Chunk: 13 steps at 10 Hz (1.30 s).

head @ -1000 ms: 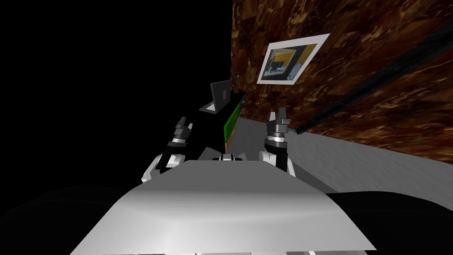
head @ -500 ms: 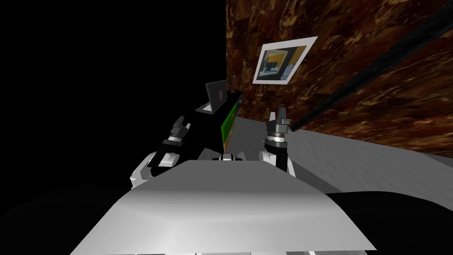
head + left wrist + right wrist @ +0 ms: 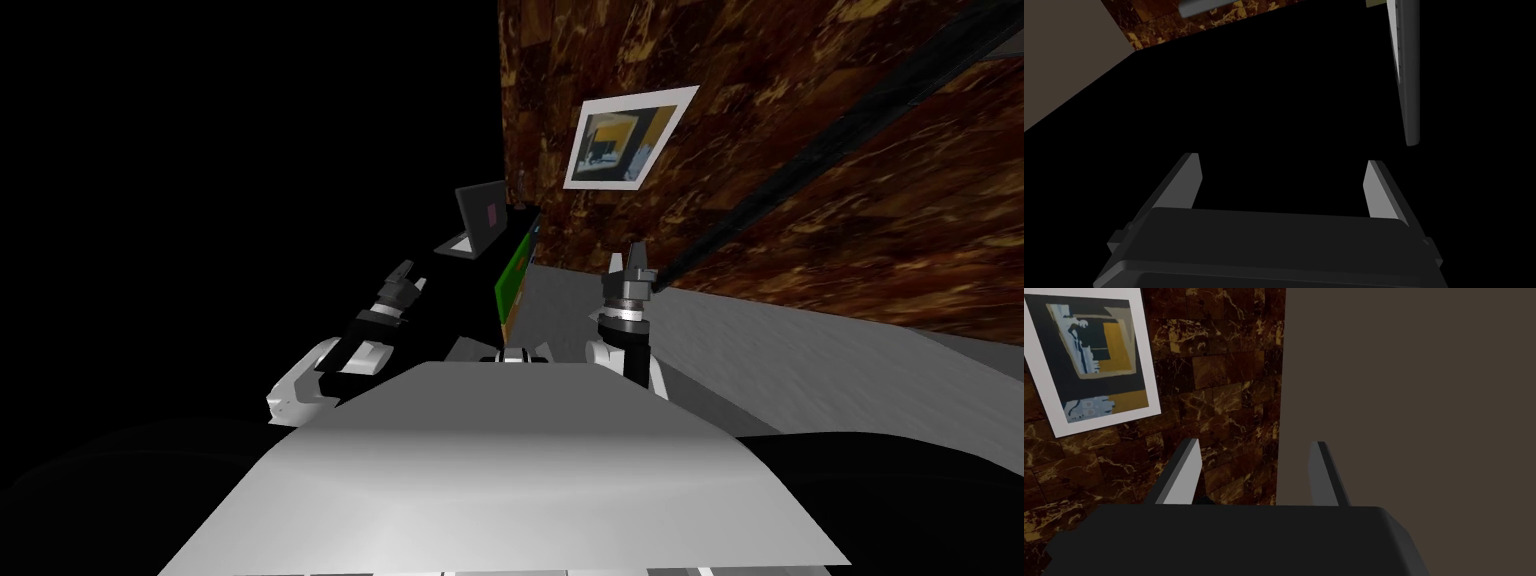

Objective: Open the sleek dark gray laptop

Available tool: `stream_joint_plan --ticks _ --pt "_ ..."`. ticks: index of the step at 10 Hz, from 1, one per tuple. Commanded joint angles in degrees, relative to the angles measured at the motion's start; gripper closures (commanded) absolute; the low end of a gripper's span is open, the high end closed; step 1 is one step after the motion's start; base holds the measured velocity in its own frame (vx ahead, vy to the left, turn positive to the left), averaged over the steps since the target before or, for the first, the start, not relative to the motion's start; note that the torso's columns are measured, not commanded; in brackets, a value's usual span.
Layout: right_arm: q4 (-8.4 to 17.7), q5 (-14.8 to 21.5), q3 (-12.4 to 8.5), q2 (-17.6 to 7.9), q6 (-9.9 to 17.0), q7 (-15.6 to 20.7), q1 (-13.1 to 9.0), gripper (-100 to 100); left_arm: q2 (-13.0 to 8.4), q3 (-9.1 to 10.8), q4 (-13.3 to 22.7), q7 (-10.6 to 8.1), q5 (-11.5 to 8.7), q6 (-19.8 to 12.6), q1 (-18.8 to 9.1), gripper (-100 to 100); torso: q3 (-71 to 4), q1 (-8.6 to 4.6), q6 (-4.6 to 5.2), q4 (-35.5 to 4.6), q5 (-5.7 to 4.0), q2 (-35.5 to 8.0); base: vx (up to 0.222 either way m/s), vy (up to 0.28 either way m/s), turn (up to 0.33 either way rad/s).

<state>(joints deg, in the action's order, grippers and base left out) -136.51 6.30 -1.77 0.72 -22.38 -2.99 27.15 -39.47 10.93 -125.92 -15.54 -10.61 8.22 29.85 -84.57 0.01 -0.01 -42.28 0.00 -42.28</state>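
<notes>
The dark grey laptop (image 3: 476, 217) stands on a black top beside the brown marbled wall, its lid raised and a small pink patch on the lid's back. My left gripper (image 3: 401, 281) hangs short of it, nearer to me, with its fingers open and nothing between them. In the left wrist view the left gripper (image 3: 1281, 172) faces black, and a thin grey edge of the laptop (image 3: 1407, 75) runs past beyond its right finger (image 3: 1380, 187), apart from it. My right gripper (image 3: 632, 262) is held up near the wall, open and empty (image 3: 1254, 463).
A green panel (image 3: 513, 276) forms the side of the black furniture under the laptop. A white-framed picture (image 3: 622, 137) hangs on the marbled wall. Grey floor (image 3: 800, 350) spreads to the right. A black area lies to the left.
My head view has swung, so the laptop and picture sit further left. My left arm has moved out to the left; its gripper stays open. The right arm holds still.
</notes>
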Motion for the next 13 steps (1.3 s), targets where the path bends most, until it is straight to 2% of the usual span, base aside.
stream_joint_plan --ticks 1,2,3,4,5,6,7,8,9,10,11,12,13 --pt "0.0 0.0 0.0 0.0 0.0 0.0 0.0 0 -3.6 1.31 0.7 -1.6 -0.9 -1.3 -0.1 -100 0.0 -0.01 0.02 0.0 0.0 0.0 0.003 -0.01 -0.06" --pt "0.0 0.0 0.0 0.0 0.0 0.0 0.0 0 -5.8 2.49 1.2 -2.97 -1.7 -2.4 0.0 -100 0.0 -0.01 -0.01 0.0 0.0 0.0 0.004 -0.017 -0.12" --pt "0.0 0.0 0.0 0.0 0.0 0.0 0.0 0 -6.5 2.49 1.2 -2.97 -1.7 -2.4 0.0 -100 0.0 -0.03 0.02 0.0 -0.01 0.0 0.002 -0.013 -0.057" --pt "0.0 0.0 0.0 0.0 0.0 0.0 0.0 0 -8.8 3.67 1.8 -4.36 -2.6 -3.6 -0.1 -100 0.0 -0.01 -0.01 0.0 -0.01 0.0 0.004 -0.017 -0.114" --pt "0.0 0.0 0.0 0.0 0.0 0.0 0.0 0 -9.5 3.67 1.8 -4.36 -2.6 -3.6 -0.1 -100 0.0 -0.02 0.03 0.0 -0.01 0.0 0.004 -0.012 -0.065" --pt "0.0 0.0 0.0 0.0 0.0 0.0 0.0 0 -11.7 4.85 2.5 -5.75 -3.4 -4.8 -0.1 -100 0.0 0.0 -0.01 0.0 0.0 0.0 0.001 -0.014 -0.104" --pt "0.0 0.0 0.0 0.0 0.0 0.0 0.0 0 -12.5 4.85 2.5 -5.75 -3.4 -4.8 -0.1 -100 0.0 -0.01 0.02 0.0 0.0 0.0 0.001 -0.012 -0.07" --pt "0.0 0.0 0.0 0.0 0.0 0.0 0.0 0 -14.6 6.04 3.3 -7.14 -4.2 -6.0 -0.1 -100 0.0 0.0 0.0 0.0 0.0 0.0 0.005 -0.016 -0.129" --pt "0.0 0.0 0.0 0.0 0.0 0.0 0.0 0 -15.4 6.04 3.3 -7.14 -4.2 -6.0 -0.1 -100 0.0 -0.02 0.02 0.0 -0.01 0.0 0.006 -0.012 -0.053" --pt "0.0 0.0 0.0 0.0 0.0 0.0 0.0 0 -17.5 7.23 4.1 -8.53 -5.0 -7.1 -0.1 -100 0.0 0.0 -0.01 0.0 0.0 0.0 0.007 -0.017 -0.104" --pt "0.0 0.0 0.0 0.0 0.0 0.0 0.0 0 -18.4 7.23 4.1 -8.53 -5.0 -7.1 -0.1 -100 0.0 -0.02 0.02 0.0 -0.01 0.0 0.004 -0.012 -0.062" --pt "0.0 0.0 0.0 0.0 0.0 0.0 0.0 0 -20.5 8.42 5.0 -9.92 -5.8 -8.3 -0.2 -100 0.0 -0.01 -0.01 0.0 -0.01 0.0 0.005 -0.014 -0.115" --pt "0.0 0.0 0.0 0.0 0.0 0.0 0.0 0 -21.4 8.42 5.0 -9.92 -5.8 -8.3 -0.2 -100 0.0 -0.01 0.02 0.0 0.0 0.0 0.003 -0.01 -0.076"
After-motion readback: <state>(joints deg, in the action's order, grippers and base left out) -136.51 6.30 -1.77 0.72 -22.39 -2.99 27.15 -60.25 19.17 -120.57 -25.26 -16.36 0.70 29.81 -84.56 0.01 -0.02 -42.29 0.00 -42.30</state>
